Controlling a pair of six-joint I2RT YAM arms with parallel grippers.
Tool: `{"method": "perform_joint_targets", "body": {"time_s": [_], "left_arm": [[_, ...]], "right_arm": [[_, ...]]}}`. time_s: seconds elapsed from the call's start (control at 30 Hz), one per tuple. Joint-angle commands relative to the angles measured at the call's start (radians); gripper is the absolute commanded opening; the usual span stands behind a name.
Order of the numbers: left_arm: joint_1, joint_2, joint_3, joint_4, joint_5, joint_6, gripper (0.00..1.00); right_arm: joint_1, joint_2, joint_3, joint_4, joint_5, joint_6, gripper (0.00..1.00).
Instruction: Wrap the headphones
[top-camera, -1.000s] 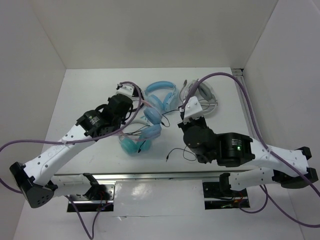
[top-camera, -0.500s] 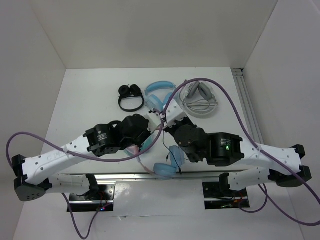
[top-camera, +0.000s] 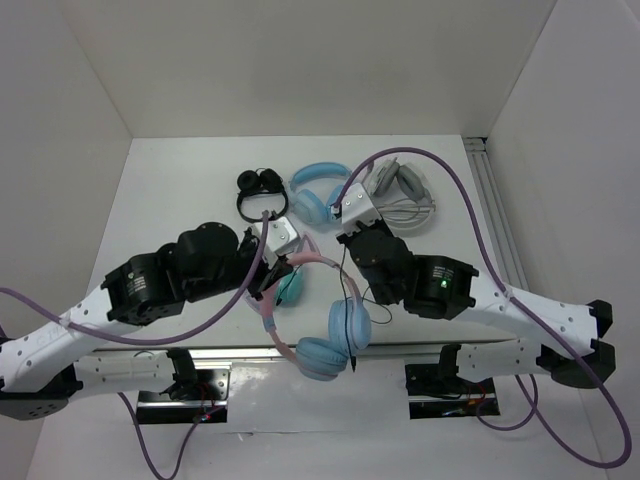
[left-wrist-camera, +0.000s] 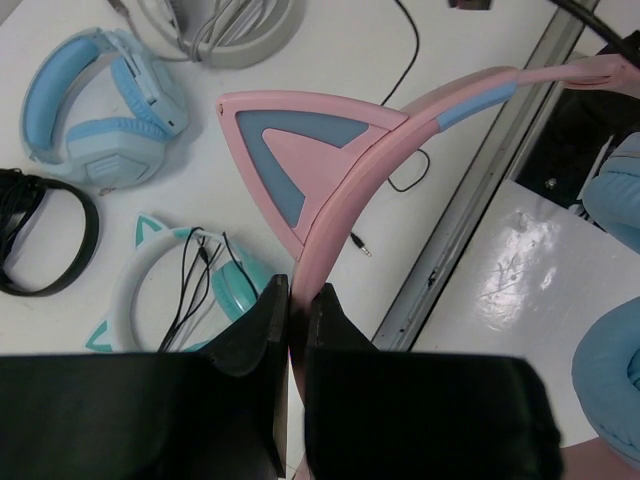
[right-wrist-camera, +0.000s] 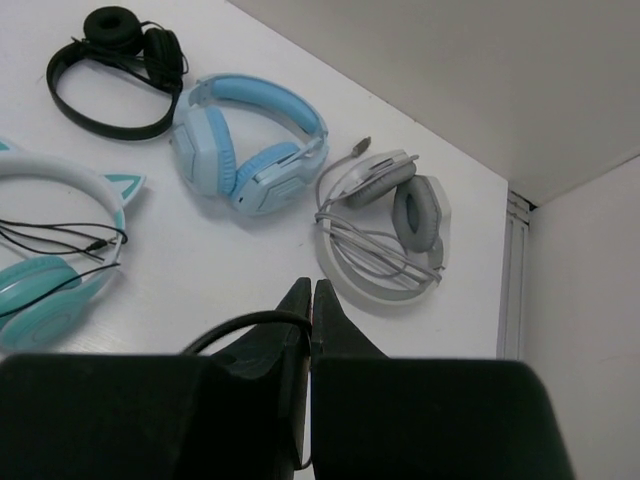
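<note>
Notably, your left gripper (left-wrist-camera: 297, 290), its arm stretched in from the left, pinched the smooth pink plastic headband of the headphones (top-camera: 345, 322). They showed a triangular cat ear and padded light blue cups, hanging between both arms over the table's (top-camera: 180, 190) near edge. Your right gripper (right-wrist-camera: 310, 292) was clamped on their thin black cable (right-wrist-camera: 240, 322).

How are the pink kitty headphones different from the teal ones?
The pink headphones have light blue cups; the teal headphones have teal cups. The left fingers pinch the pink headphones' band; the teal headphones lie on the table. Both have cat ears.
</note>
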Motion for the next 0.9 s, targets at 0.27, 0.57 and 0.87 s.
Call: {"method": "perform_joint_targets", "body": {"time_s": [0.27, 0.57, 0.87], "left_arm": [[-0.002, -0.115, 0.062, 0.178, 0.109, -0.05, 0.0], [-0.002, -0.116, 0.074, 0.209, 0.18, -0.069, 0.0], [-0.002, -0.058, 0.053, 0.163, 0.169, -0.08, 0.0]], "right_arm": [[-0.079, -0.018, -0.025, 0.095, -0.147, 0.021, 0.0], [-0.121, -0.059, -0.025, 0.138, -0.256, 0.03, 0.0], [-0.142, -0.035, 0.056, 0.159, -0.256, -0.016, 0.0]]}}
